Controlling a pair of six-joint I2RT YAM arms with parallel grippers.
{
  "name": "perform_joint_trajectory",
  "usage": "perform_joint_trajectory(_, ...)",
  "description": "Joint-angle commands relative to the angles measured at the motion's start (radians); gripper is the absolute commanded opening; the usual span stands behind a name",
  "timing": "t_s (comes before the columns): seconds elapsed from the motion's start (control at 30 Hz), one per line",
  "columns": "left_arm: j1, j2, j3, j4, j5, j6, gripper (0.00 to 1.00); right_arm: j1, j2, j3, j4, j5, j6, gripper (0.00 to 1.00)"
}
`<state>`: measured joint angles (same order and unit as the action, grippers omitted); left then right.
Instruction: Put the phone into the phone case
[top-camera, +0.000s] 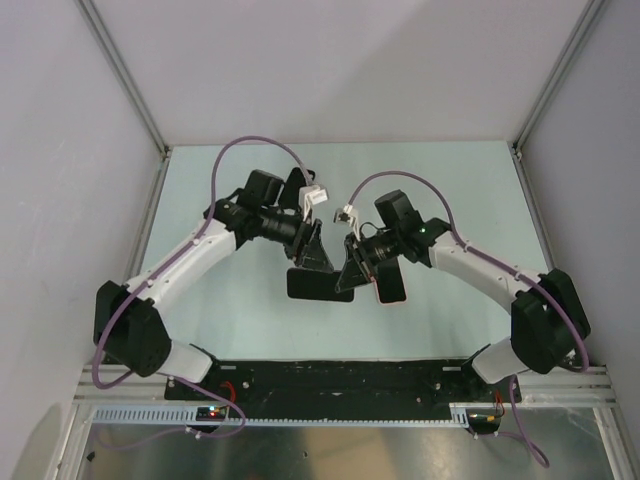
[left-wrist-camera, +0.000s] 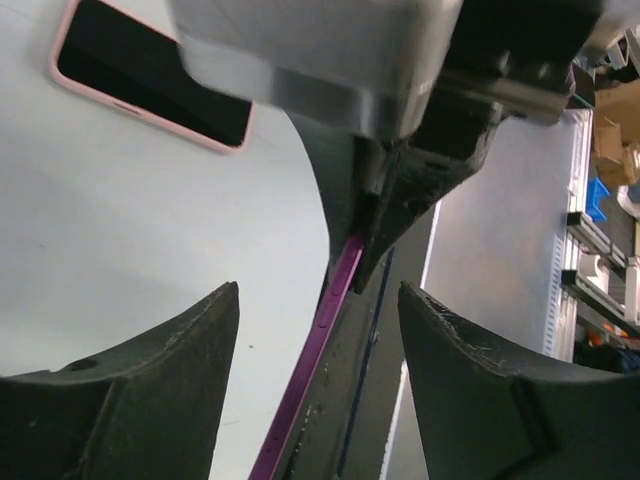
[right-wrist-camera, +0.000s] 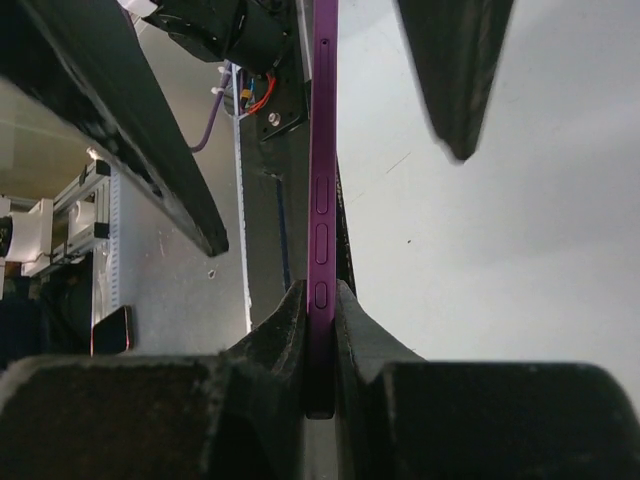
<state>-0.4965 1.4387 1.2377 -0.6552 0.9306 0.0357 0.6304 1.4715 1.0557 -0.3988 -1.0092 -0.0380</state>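
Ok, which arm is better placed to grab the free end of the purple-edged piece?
Left: the left gripper stands open astride the purple-edged piece, while the right gripper is shut on the other end.

Two phones (right-wrist-camera: 322, 180), one purple-edged, one pink-rimmed. One case (left-wrist-camera: 150, 85), black. Two arms: left arm (top-camera: 190, 255) and right arm (top-camera: 480, 265). Two tools, two fingers each: left tool (left-wrist-camera: 318, 310) and right tool (right-wrist-camera: 320, 300). Two purple cables (top-camera: 250, 142) (top-camera: 400, 177), one per arm. One surface (top-camera: 250, 320) under it all.

Purple phone (left-wrist-camera: 312, 365) edge-on between spread fingers (left-wrist-camera: 150, 390) of left end effector (left-wrist-camera: 320, 292), gap each side; pink phone (left-wrist-camera: 150, 85) well aside.
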Motion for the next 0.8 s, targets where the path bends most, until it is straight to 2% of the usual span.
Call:
perform_joint_trajectory(0.0, -0.019, -0.067, -0.043, -0.015, 0.039, 0.028, 0.66, -0.003, 0.034, 0.092, -0.049, -0.08, -0.089, 0.0)
perform_joint_trajectory(0.43, -0.074, -0.037, -0.069, -0.022, -0.001, -0.005, 0.43, -0.038, 0.106, 0.189, -0.183, -0.115, -0.222, 0.0)
perform_joint_trajectory(0.5, -0.081, -0.022, -0.066, -0.023, -0.004, -0.007, 0.36, -0.04, 0.113, 0.192, -0.187, -0.116, -0.224, 0.0)
perform_joint_trajectory(0.67, -0.098, -0.005, -0.059, -0.024, -0.002, -0.011, 0.08, -0.053, 0.117, 0.194, -0.171, -0.112, -0.208, 0.0)
perform_joint_trajectory(0.73, -0.102, -0.007, -0.057, -0.023, 0.005, -0.012, 0.02, -0.064, 0.115, 0.194, -0.153, -0.104, -0.186, 0.01)
perform_joint_trajectory(0.77, -0.103, -0.01, -0.058, -0.023, 0.007, -0.013, 0.01, -0.072, 0.115, 0.194, -0.14, -0.102, -0.175, 0.07)
